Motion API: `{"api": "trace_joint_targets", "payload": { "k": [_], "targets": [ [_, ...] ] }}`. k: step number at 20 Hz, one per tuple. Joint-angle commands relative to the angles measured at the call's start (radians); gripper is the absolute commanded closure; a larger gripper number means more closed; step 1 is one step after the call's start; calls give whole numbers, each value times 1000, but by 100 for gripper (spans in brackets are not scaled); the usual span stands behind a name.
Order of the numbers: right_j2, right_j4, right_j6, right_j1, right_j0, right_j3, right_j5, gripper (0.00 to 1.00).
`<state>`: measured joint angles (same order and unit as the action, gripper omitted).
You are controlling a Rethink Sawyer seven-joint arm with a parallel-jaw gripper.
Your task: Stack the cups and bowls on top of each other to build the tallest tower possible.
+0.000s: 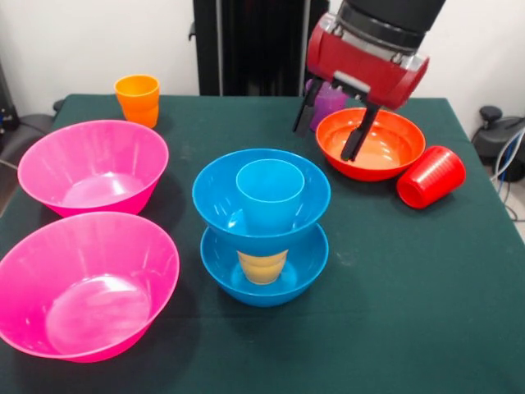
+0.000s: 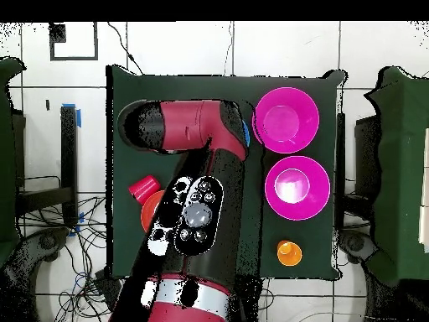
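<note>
While the tool (image 1: 332,130) hangs spread and empty, the purple cup (image 1: 330,102) behind it looks light, stiff, slippery; pinch its rim wall.

We see a table (image 1: 426,312) covered in dark green cloth lying beneath the jaws and spreading well beyond them on every side. Behind the jaws stands a white wall (image 1: 74,41). Off the table, well apart from the jaws, lie a tiled floor (image 2: 285,42), tangled cables (image 2: 59,251), a strip of blue tape (image 2: 74,113) and a black square outline (image 2: 74,40).
</note>
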<state>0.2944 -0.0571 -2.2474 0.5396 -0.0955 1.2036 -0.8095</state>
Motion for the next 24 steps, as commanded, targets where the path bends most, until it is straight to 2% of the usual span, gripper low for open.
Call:
{"api": "trace_joint_targets", "payload": {
  "k": [1, 7, 12, 20, 24],
  "targets": [
    [-65, -19, -40, -12, -52, 30, -126, 0],
    [-40, 28, -169, -30, -108, 35, -189, 0],
    [-1, 46, -234, -60, -151, 40, -170, 0],
    [20, 46, -173, -50, -166, -10, -258, 0],
    [13, 51, -138, -37, -151, -11, -258, 0]
  ]
}}
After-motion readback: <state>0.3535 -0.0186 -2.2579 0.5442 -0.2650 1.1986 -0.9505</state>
